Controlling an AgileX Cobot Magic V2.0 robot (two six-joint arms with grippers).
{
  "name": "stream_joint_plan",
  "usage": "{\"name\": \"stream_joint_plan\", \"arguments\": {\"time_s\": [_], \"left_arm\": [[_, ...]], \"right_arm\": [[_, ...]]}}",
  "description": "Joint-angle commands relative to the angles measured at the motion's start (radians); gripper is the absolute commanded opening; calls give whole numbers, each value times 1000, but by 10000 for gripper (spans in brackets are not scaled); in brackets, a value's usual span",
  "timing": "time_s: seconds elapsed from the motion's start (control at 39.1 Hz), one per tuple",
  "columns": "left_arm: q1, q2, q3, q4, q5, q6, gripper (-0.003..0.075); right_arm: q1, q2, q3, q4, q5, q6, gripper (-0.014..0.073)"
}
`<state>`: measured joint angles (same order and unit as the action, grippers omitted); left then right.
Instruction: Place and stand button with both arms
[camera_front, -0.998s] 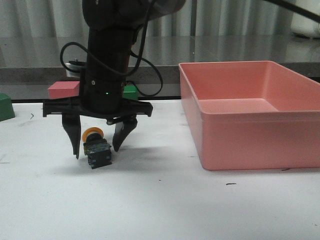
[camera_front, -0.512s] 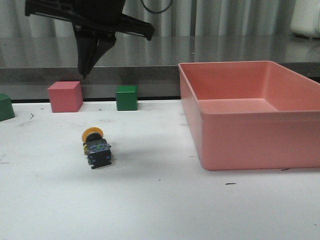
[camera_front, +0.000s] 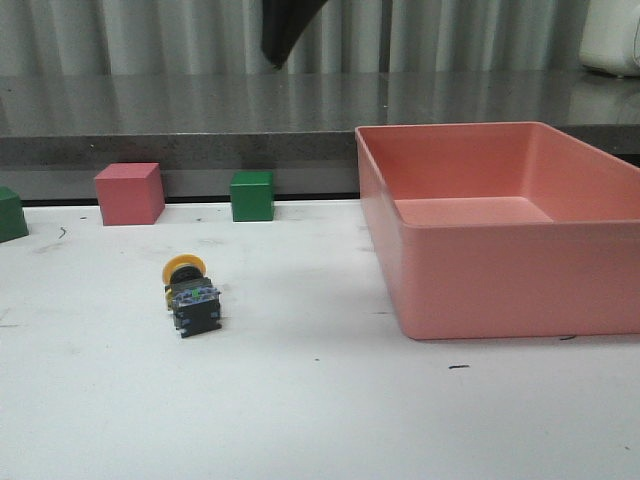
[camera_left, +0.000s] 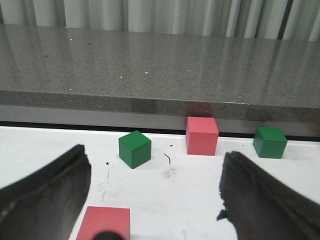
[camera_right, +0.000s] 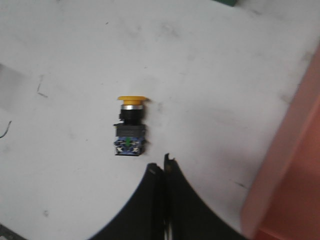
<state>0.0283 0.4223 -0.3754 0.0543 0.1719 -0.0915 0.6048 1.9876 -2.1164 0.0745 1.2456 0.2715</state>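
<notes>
button (camera_front: 191, 296) lies on its side on the white table (camera_front: 320, 420), left of the pink bin (camera_front: 500, 230); placing looks done, standing not yet. right gripper (camera_right: 165, 172) closed, empty, high above; left gripper (camera_left: 155, 200) spread wide. next: right arm withdraws out of view.

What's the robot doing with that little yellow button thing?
Right now nothing is holding it. The button lies on its side on the white table, yellow cap toward the back, so it is not stood up yet. The right gripper is shut and empty, high above it; only its tip shows at the top of the front view. The left gripper is open and empty, looking at the pink cube and green cubes. The pink bin sits to the right.
</notes>
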Motion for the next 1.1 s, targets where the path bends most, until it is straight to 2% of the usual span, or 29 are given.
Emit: {"name": "stream_joint_plan", "arguments": {"time_s": [0.0, 0.15, 0.28, 0.43, 0.61, 0.72, 0.87, 1.07], "left_arm": [[1, 13, -29, 1, -88, -6, 510], [1, 13, -29, 1, -88, -6, 510], [1, 13, -29, 1, -88, -6, 510], [1, 13, -29, 1, -88, -6, 510], [1, 13, -29, 1, -88, -6, 510], [1, 13, -29, 1, -88, -6, 510], [1, 13, -29, 1, -88, -6, 511], [1, 13, -29, 1, -88, -6, 510]], "right_arm": [[-32, -81, -30, -35, 91, -33, -64], [-90, -135, 10, -62, 97, -45, -64], [-163, -208, 106, -62, 97, -69, -64], [-270, -321, 290, -62, 91, -93, -64], [-409, -482, 534, -62, 21, -95, -64], [-463, -586, 671, -86, -52, -106, -64], [-470, -736, 887, -136, -168, -107, -64], [-470, -1012, 1207, -136, -427, -107, -64]]}}
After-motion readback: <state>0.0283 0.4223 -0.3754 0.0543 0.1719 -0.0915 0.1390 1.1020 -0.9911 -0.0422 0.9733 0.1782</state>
